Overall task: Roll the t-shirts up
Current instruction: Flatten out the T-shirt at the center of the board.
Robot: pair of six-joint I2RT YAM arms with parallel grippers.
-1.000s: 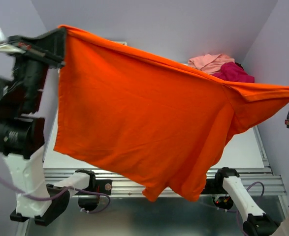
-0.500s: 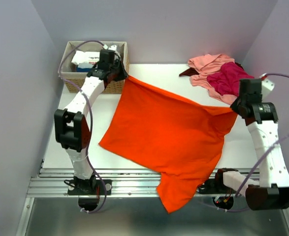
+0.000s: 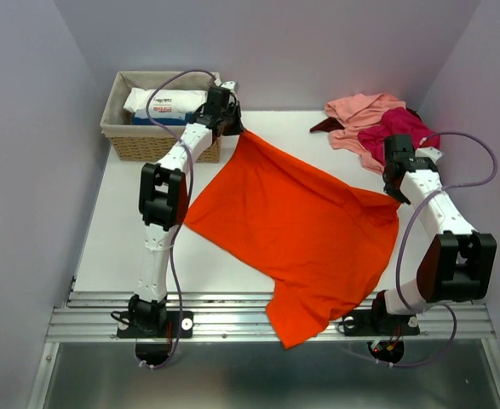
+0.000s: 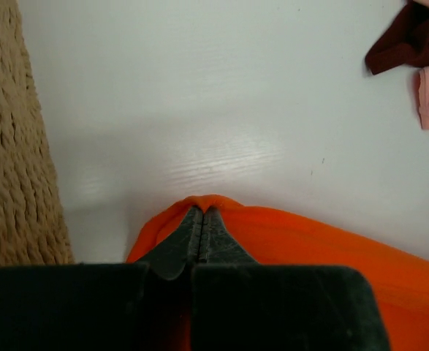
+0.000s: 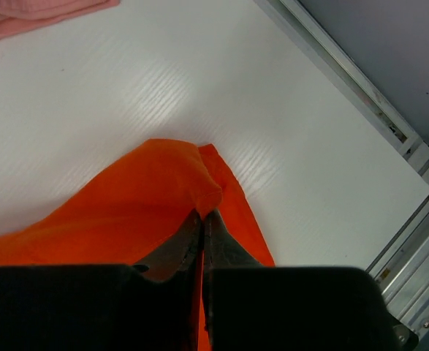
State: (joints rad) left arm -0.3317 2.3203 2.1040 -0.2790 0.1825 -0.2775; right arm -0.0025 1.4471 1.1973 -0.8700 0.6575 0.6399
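The bright orange t-shirt [image 3: 296,230] lies spread across the white table [image 3: 122,247], its lower part hanging over the front edge. My left gripper [image 3: 237,132] is shut on its far left corner next to the basket; the pinched orange cloth [image 4: 272,234] shows in the left wrist view around the left gripper's tips [image 4: 202,212]. My right gripper [image 3: 394,194] is shut on its right corner; the right wrist view shows the right gripper's tips [image 5: 204,215] under the orange fold [image 5: 170,183]. A salmon pink t-shirt [image 3: 360,109], a magenta one [image 3: 392,134] and a dark maroon one [image 3: 321,124] lie heaped at the back right.
A woven wicker basket [image 3: 129,145] [image 4: 13,146] holding a white packet [image 3: 164,104] stands at the back left, its side close to my left gripper. The table's metal rail [image 3: 232,311] runs along the front edge. Walls close in on both sides.
Both arms have come down from holding the orange t-shirt high and stretched. The shirt has gone from hanging in the air to lying on the table, still held at two corners.
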